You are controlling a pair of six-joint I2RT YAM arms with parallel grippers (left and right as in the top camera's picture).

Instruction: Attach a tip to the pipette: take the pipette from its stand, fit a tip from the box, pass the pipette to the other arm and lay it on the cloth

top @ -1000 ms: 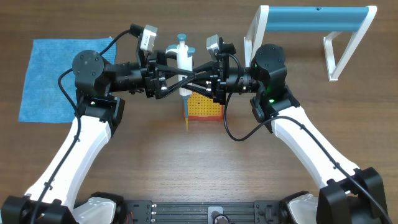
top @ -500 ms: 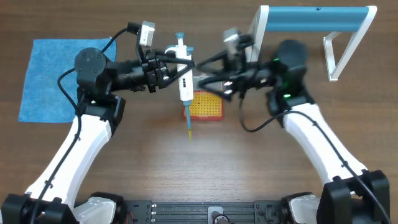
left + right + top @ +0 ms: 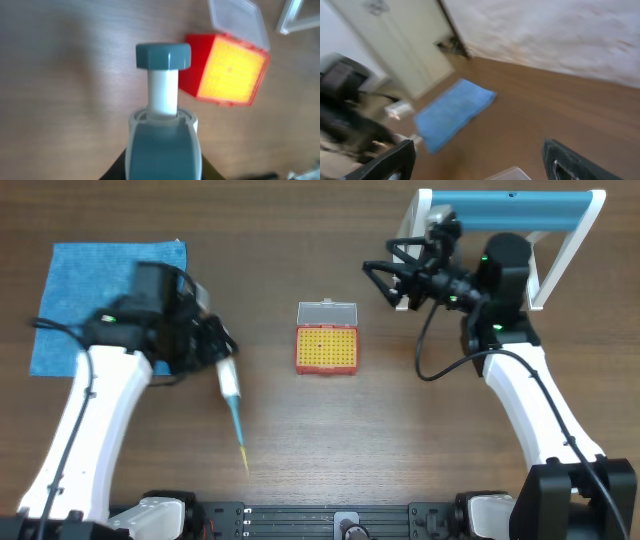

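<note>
Left hand (image 3: 212,348) grips pipette (image 3: 230,385); open box (image 3: 300,352) holds yellow tips (image 3: 327,348)

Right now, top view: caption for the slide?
Left gripper holds the tipped pipette near the blue cloth; right gripper open near the stand.

Left arm (image 3: 88,410), right arm (image 3: 527,405) — white and black
White links, black joint housings, loose black cables (image 3: 420,365), small green lights (image 3: 492,330).

Left gripper (image 3: 208,348) blurred; in the left wrist view, pipette (image 3: 162,130) cut off at the edge – lower end hidden, stand (image 3: 300,20) clipped.
</note>
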